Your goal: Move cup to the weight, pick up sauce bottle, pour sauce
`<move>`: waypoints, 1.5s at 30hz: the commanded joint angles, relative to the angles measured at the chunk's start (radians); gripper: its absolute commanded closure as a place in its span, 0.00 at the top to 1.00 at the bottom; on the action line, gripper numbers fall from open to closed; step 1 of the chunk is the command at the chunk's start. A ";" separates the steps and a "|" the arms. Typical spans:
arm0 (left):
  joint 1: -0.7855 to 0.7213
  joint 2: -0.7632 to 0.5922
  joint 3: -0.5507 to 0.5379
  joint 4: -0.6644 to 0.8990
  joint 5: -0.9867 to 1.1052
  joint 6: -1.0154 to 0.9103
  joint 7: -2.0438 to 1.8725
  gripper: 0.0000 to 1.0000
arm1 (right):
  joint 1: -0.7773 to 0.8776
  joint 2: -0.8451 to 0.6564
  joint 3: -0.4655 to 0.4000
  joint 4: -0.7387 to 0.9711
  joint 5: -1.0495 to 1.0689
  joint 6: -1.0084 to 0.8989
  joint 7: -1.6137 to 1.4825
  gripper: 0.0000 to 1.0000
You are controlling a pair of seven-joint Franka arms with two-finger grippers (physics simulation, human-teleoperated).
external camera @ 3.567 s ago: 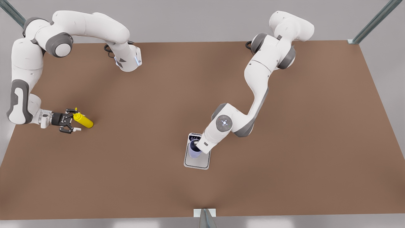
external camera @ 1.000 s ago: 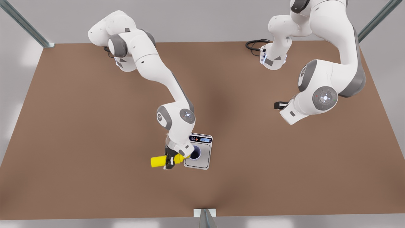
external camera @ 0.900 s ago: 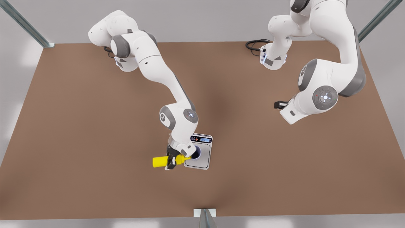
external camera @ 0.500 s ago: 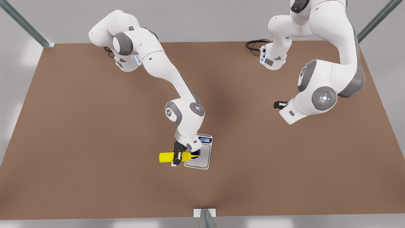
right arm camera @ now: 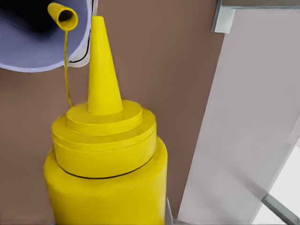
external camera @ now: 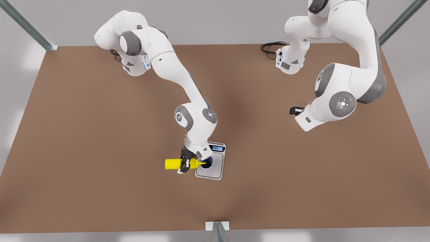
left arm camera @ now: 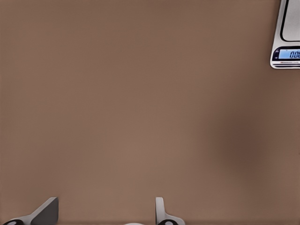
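two arms share the job. the right gripper (external camera: 184,164) pinches the sauce bottle (external camera: 173,164) on its side, nozzle over the cup (external camera: 207,164) on the weight (external camera: 217,167), so sauce lands inside. the left gripper (left arm camera: 105,213) waits far from the weight, jaws spread, empty.

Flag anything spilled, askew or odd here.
Nothing spilled. The right gripper holds the sauce bottle sideways, nozzle at the cup on the weight; its tethered cap dangles over the cup's mouth. The left gripper waits open.
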 commanded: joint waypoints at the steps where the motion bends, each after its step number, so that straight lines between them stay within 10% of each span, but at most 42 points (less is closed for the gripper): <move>1: 0.000 -0.001 0.000 0.000 0.001 0.001 0.007 1.00 | 0.000 0.001 0.000 -0.001 -0.013 -0.009 -0.073 0.57; 19: 0.000 -0.001 0.000 0.000 0.001 -0.001 0.009 1.00 | 0.002 -0.004 0.007 -0.001 -0.048 -0.005 -0.067 0.57; 32: -0.001 -0.001 -0.002 0.000 -0.001 -0.003 0.003 1.00 | -0.532 -0.087 0.046 -0.157 1.652 -0.494 -1.144 0.57; 45: -0.004 -0.003 -0.003 0.002 -0.001 -0.022 0.000 1.00 | -0.695 -0.033 0.164 -0.344 1.982 -0.601 -1.869 0.58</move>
